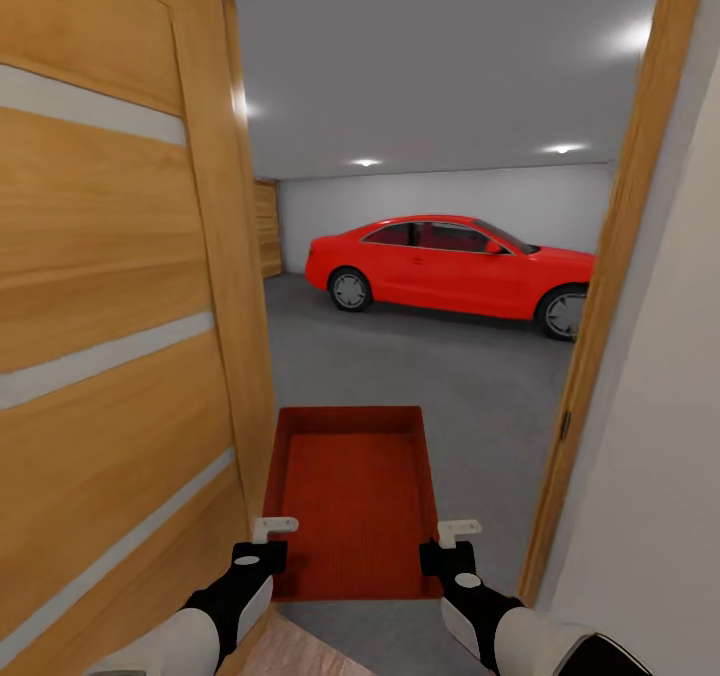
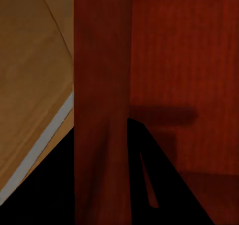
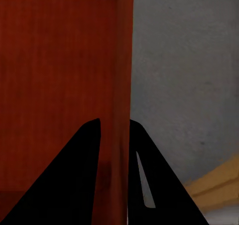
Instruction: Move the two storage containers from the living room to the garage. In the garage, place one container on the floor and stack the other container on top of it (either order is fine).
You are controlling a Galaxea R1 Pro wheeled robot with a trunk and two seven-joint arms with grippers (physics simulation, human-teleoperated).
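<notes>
The left gripper (image 1: 262, 546) pinches the left side wall of a storage container (image 1: 350, 501) near its near corner, one finger inside and one outside; in the left wrist view the wall (image 2: 102, 105) runs straight between the dark fingers (image 2: 164, 185). The right gripper (image 1: 447, 551) does the same on the right wall, and the right wrist view shows that wall (image 3: 117, 85) clamped between its two black fingers (image 3: 74, 175), with grey concrete beyond. So both grippers are closed on the container's walls, holding it level and open side up in front of the robot, clear of the ground as far as the head view lets me judge.

The container hangs in the doorway, its far end already over the dark grey floor (image 1: 450, 386) of the garage, its near end just past the threshold where a strip of light wood planking (image 1: 290, 656) shows. The open wooden door (image 1: 110, 336) stands close along the container's left side, and the door frame (image 1: 590, 336) rises on the right. A red car (image 1: 450, 266) is parked well beyond, by the white back wall.

The step in hand is carrying this container into the garage. Next, the base should roll straight on through the opening, keeping the left wall off the door, then the arms lower the container flat onto the concrete and let go.
</notes>
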